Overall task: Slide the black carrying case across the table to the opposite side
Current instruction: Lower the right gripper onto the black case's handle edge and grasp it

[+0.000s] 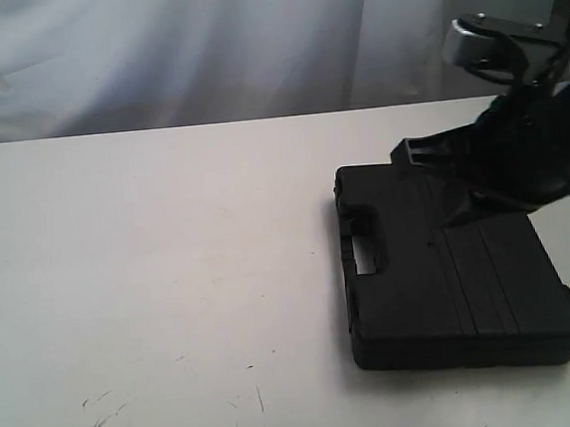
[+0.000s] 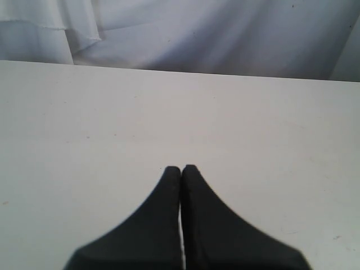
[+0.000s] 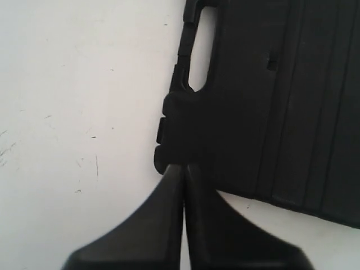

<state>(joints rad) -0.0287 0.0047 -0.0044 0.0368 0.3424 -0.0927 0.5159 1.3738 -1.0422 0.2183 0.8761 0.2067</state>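
Item, black case (image 1: 460, 278): lies flat on the right half of the table (image 1: 150, 265), handle (image 1: 365, 238) toward the open left side. My right tool (image 3: 183, 167): closed, empty, tip in the air well above the case; no contact. My left tool (image 2: 180, 169): closed, empty, over bare table. Method: I open my right tool, grip the handle and pull.
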